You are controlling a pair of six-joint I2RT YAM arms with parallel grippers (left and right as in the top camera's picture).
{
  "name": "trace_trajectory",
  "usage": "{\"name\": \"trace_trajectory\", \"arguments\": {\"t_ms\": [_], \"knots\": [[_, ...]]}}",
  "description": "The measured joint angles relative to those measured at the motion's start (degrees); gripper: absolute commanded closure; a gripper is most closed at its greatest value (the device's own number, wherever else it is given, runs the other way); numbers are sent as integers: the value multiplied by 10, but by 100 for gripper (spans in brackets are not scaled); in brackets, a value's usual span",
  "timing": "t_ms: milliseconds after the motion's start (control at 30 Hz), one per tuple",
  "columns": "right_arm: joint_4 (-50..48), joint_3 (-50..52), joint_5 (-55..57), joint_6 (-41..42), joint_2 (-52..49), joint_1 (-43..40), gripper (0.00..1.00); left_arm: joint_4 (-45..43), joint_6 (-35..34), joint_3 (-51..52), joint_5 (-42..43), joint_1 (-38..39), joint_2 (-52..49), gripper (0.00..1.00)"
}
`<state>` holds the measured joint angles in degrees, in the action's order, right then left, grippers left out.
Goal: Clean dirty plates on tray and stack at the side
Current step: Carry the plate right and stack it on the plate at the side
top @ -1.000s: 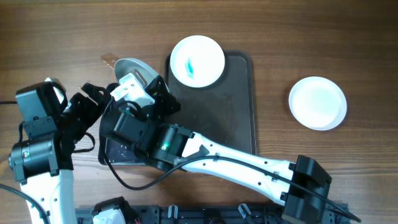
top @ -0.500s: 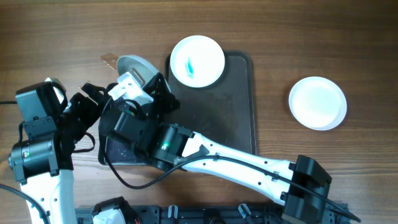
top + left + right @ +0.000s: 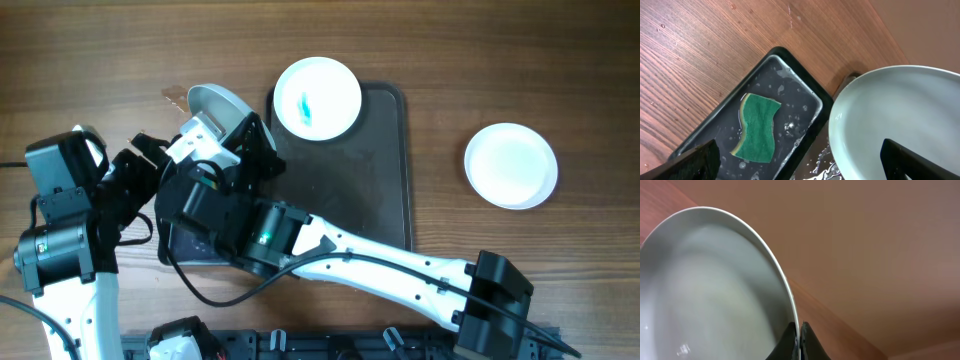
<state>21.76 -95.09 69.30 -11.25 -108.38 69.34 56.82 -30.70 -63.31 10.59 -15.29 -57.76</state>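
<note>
- The right gripper (image 3: pixel 799 339) is clamped on the thin rim of a round white plate (image 3: pixel 700 290). It holds the plate tilted above the small black rectangular tray of water (image 3: pixel 782 51), at the left of the brown wooden table (image 3: pixel 500 60).
- The left gripper (image 3: pixel 797 155) is spread wide and empty, looking down on the green wavy sponge (image 3: pixel 757 127). The sponge lies flat in the water, apart from the held plate.
- To do the step well, I judge the left gripper should drop straight onto the sponge and pinch it across its narrow waist. It should then wipe the plate's face with light pressure toward the pinched edge, so the plate does not twist out of a grip that narrow.
- Holding the plate over the water tray lets drips fall there and not on the table.
- The held plate looks plain white and wet, with droplets near its lower edge. No smear shows on the part in view.
- A second white plate with a blue-teal smear (image 3: pixel 317 97) sits on the upper left corner of the large dark brown-grey tray (image 3: pixel 380 180), not yet cleaned.
- A third, plain white plate (image 3: pixel 510 165) lies on the table well to the right of that tray.
</note>
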Motion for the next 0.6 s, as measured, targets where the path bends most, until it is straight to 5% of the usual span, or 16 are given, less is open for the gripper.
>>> {"name": "trace_trajectory", "arguments": {"t_ms": [300, 400, 600], "knots": [[8, 0, -1, 8, 0, -3, 96, 0, 0, 0, 0, 0, 0, 0], [88, -4, -51, 70, 1, -30, 96, 0, 0, 0, 0, 0, 0, 0], [203, -4, -503, 224, 2, -223, 96, 0, 0, 0, 0, 0, 0, 0]]}}
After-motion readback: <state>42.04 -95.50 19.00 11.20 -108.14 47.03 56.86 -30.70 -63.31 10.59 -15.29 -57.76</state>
